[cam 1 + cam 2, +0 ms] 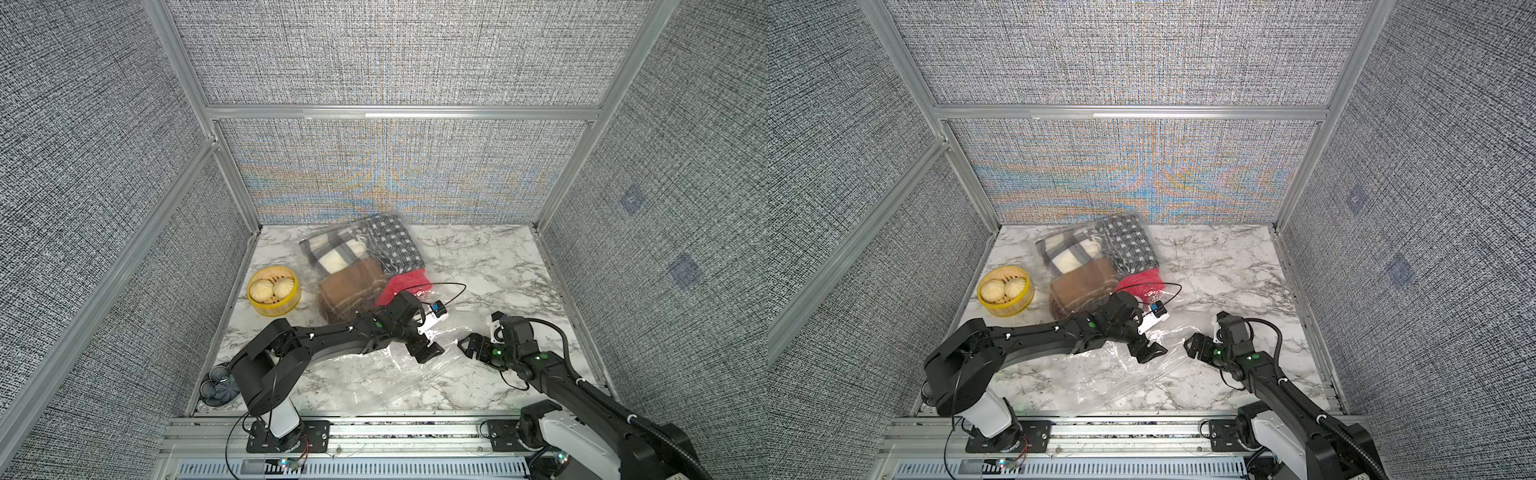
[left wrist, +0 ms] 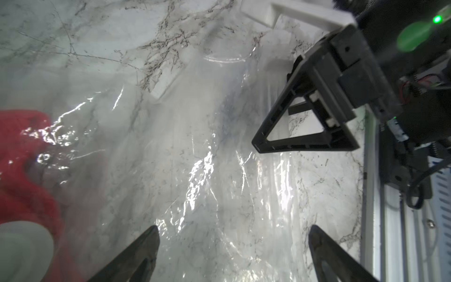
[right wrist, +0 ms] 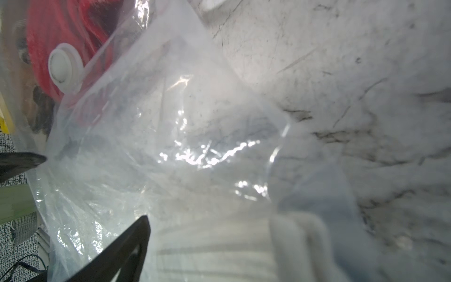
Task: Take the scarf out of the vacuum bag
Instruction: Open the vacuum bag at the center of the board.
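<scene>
While the marble table (image 1: 478,266) bears the vacuum bag (image 1: 374,374) lengthwise from its back toward the robot, the scarves bunch at the bag's far end, the red scarf (image 1: 401,286) closest. Both grippers gape empty at the flat near end; the left gripper (image 1: 430,355) sits nearer that scarf than the right gripper (image 1: 468,348).

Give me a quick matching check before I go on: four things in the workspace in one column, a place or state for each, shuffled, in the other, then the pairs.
1. red scarf
2. steamer basket
3. valve cap
4. left hand

A. open, over the flat clear part of the vacuum bag
B. outside the bag, two buns in it
C. white and round, on the bag's plastic
D. inside the bag, beside the brown scarf

Pairs: 1-D, 2-B, 3-C, 4-A.
</scene>
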Robot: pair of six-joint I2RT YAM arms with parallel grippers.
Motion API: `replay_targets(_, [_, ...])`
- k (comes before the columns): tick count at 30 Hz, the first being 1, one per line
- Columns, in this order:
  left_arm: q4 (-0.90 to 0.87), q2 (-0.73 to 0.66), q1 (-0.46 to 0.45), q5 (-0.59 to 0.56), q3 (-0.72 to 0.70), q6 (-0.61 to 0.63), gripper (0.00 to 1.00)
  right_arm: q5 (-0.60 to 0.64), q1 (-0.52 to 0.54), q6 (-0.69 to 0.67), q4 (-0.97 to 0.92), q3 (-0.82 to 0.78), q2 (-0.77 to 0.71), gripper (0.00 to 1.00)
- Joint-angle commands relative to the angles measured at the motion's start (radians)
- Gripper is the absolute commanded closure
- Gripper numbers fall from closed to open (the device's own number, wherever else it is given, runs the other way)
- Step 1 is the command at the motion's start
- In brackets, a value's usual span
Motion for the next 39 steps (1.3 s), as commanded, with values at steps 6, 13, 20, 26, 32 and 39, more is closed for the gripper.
replay_targets(6, [0.019, 0.112, -0.058, -0.112, 0.048, 0.039, 0.00, -0.046, -0.021, 0.091, 0.292, -0.025, 0.140, 0.58])
replay_targets(13, [0.124, 0.131, -0.083, -0.225, 0.032, 0.006, 0.00, -0.019, -0.029, 0.100, 0.422, 0.014, 0.280, 1.00])
replay_targets(20, [0.052, 0.179, -0.092, -0.387, 0.110, -0.012, 0.00, -0.088, -0.129, 0.069, 0.444, 0.141, 0.402, 1.00])
replay_targets(26, [-0.092, 0.266, -0.092, -0.466, 0.294, -0.053, 0.00, -0.194, -0.193, 0.033, 0.411, 0.338, 0.551, 1.00])
replay_targets(32, [-0.187, 0.384, -0.095, -0.519, 0.448, -0.102, 0.00, -0.240, -0.198, 0.032, 0.424, 0.373, 0.605, 0.98])
replay_targets(39, [-0.182, 0.372, -0.114, -0.549, 0.400, -0.106, 0.00, -0.262, -0.213, 0.050, 0.425, 0.272, 0.521, 0.63])
